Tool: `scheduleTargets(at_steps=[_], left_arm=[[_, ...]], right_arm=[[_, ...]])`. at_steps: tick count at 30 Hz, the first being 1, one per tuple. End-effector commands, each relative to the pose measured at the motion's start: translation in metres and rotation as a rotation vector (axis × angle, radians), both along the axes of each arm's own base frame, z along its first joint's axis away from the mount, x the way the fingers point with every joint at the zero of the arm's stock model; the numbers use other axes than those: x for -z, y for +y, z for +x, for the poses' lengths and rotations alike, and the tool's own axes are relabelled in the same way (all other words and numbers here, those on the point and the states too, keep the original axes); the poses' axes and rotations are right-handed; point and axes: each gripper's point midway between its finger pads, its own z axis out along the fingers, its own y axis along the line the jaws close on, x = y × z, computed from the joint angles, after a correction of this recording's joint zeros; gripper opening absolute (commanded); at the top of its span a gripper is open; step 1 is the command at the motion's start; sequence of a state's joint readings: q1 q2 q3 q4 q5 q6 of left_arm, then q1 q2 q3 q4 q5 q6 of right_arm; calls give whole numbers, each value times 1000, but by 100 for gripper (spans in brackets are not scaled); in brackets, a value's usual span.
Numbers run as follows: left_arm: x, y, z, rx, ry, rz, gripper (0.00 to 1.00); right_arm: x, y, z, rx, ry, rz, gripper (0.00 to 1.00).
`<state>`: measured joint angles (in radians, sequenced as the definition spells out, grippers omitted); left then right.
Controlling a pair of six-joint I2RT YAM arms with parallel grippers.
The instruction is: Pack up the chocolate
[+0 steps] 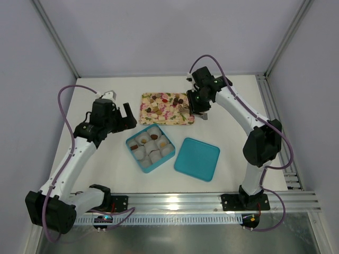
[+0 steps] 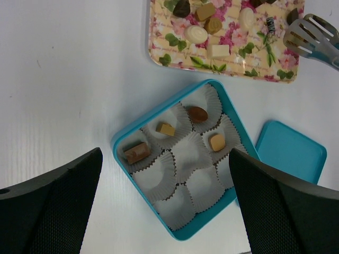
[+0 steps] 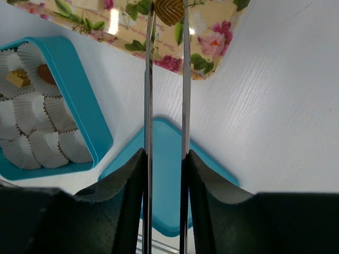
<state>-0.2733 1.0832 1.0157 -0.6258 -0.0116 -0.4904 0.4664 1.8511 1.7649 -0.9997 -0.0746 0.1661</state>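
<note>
Several chocolate pieces [image 2: 197, 34] lie on the floral tray [image 2: 159, 53] at the back of the table. Several more sit in white paper cups inside the teal box [image 2: 119, 145], one of them a brown log [image 2: 136, 152]. My right gripper [image 3: 165, 153] is shut on metal tongs [image 3: 149, 79], whose tips pinch a ridged brown chocolate [image 3: 169, 10] over the tray's near right corner [image 1: 188, 119]. My left gripper [image 2: 165, 153] [image 1: 127, 114] hangs open above the box with nothing between its fingers. From above it shows just left of the box.
The teal lid [image 1: 197, 159] lies flat to the right of the box [image 1: 130, 142], below the right gripper [image 1: 197, 108]. Empty paper cups [image 2: 159, 174] fill the near half of the box. An aluminium rail [image 1: 212, 201] runs along the near edge.
</note>
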Motion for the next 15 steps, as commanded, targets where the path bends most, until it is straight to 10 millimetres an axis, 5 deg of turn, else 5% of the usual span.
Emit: scheduleTargets(at_steps=[1, 15], left_arm=[[-4, -13, 0, 48, 1, -43, 100], [-6, -14, -5, 48, -16, -38, 100]], right_arm=[[-53, 21, -15, -28, -92, 67, 38], [-74, 102, -105, -177, -66, 121, 38]])
